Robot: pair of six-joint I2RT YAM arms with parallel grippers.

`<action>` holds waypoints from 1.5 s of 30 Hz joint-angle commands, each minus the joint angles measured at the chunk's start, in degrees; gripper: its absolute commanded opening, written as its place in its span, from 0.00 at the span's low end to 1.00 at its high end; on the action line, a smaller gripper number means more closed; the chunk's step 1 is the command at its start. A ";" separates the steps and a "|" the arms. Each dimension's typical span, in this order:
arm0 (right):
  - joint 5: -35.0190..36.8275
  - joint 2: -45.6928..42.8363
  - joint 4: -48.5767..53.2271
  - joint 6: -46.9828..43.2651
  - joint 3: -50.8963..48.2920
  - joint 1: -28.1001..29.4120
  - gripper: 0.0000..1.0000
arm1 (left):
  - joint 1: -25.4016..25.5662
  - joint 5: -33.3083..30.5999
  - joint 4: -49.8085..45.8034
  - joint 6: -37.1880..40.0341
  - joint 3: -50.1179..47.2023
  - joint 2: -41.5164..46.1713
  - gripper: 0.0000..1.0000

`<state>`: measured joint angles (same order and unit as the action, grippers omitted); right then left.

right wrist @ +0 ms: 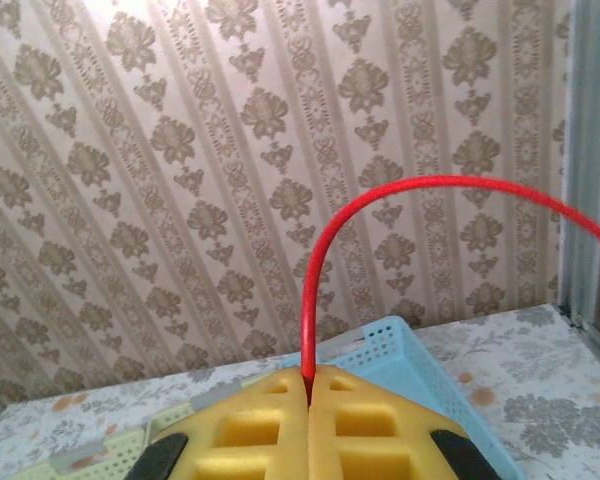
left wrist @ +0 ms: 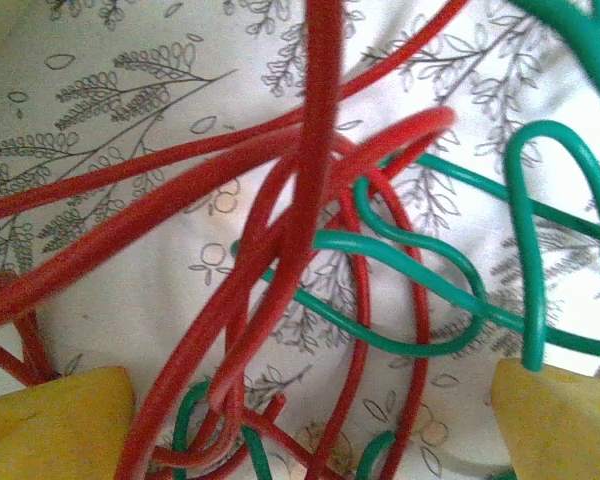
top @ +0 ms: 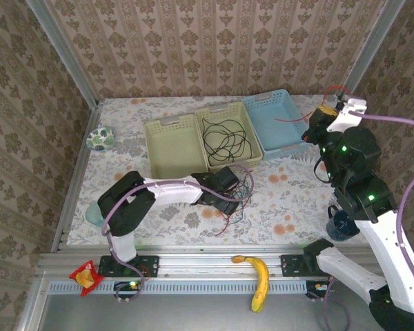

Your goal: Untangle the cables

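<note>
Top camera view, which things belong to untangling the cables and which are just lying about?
Job: red cable, in the shut right pincer; green cable; black cable in the middle basket; open left pincer.
Lying about: banana; blue mug; red snack packet; patterned round object.

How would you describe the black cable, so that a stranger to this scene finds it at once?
Go to the far side of the table, to the middle basket of three. The black cable lies coiled inside it, alone. The red cable and green cable are tangled together in front of the baskets instead.
</note>
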<state>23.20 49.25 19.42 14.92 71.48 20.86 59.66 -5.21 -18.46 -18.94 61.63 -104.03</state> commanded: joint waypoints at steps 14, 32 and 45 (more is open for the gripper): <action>-7.00 31.53 0.63 0.36 16.09 -0.21 0.00 | -5.38 -16.88 -8.19 -9.22 4.59 16.65 0.99; -3.32 53.39 4.10 11.07 14.56 -9.82 0.00 | -4.20 -14.88 -7.68 -10.82 1.80 17.73 0.99; -7.42 60.26 14.26 11.57 18.50 -11.19 0.39 | -1.77 -12.72 -7.22 -7.50 4.87 15.18 0.99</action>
<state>16.58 108.90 28.60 24.53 87.18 9.89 57.28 -18.83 -24.88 -28.38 64.10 -88.07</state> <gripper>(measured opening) 0.351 0.990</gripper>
